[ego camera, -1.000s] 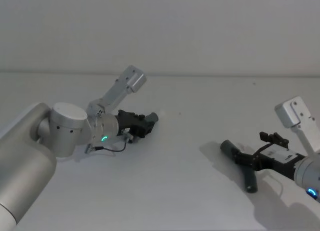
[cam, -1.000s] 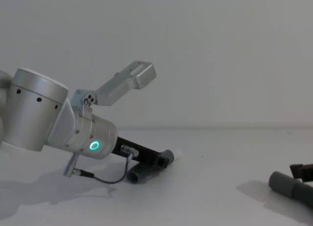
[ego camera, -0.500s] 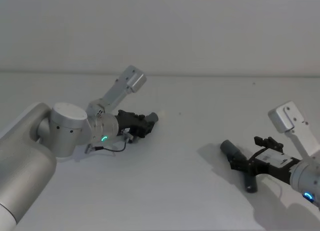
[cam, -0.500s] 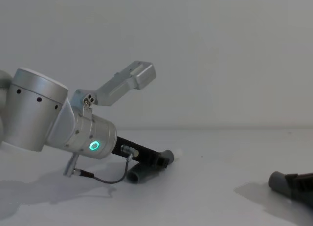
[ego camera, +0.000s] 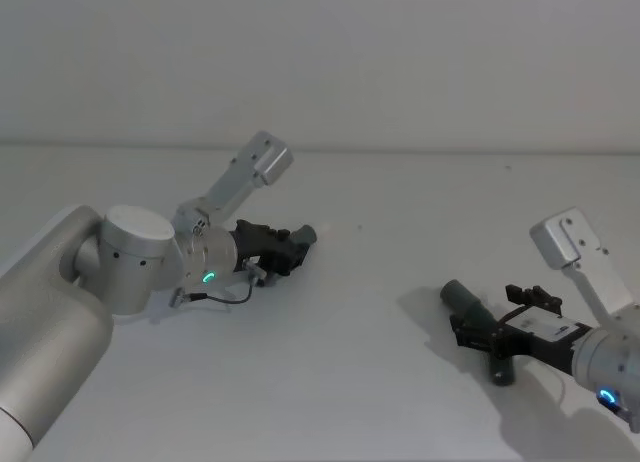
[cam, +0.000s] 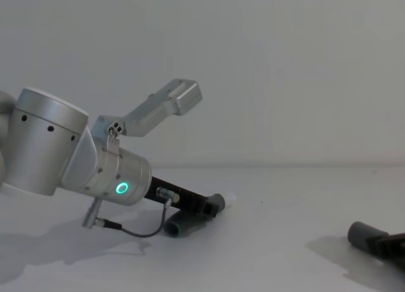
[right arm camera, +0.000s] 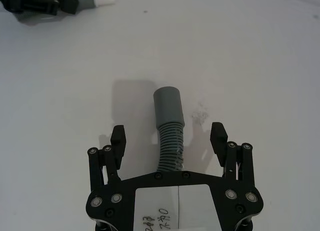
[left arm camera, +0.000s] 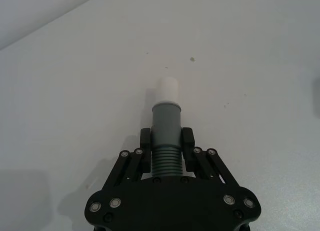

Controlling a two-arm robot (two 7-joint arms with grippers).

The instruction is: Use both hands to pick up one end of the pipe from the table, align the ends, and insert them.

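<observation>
The surface [ego camera: 350,392] is seen plain and pale, spread right across the head view. The left arm [ego camera: 130,257], big and silver, is stretched low over it on the L side. The right arm [ego camera: 612,357] is brought in at the lower R corner, also low.

The left gripper [left arm camera: 166,137] is set close down by the surface, jaws closed on the curved piece [left arm camera: 166,120]. Its grey collar is pinched from both sides, just past the ribbed section. In the chest view that piece's other leg [cam: 180,225] is seen down at the surface, below the gripper.

The right gripper [right arm camera: 168,132] is held over the cuffed piece [right arm camera: 171,146] w/ jaws spread wide. One finger is placed each side of the ribbed stretch, and neither is touching it. The cuffed piece is seen lying on the surface on the R side, well apart from the curved piece.

Its smooth cuff [right arm camera: 168,105] is pointed away from the gripper, out past the fingertips. The white tip [left arm camera: 168,90] is poked out beyond the left jaws, facing across the surface. Whether the tip is resting on the surface can't be told. A green ring light [cam: 121,189] is lit at the left wrist.
</observation>
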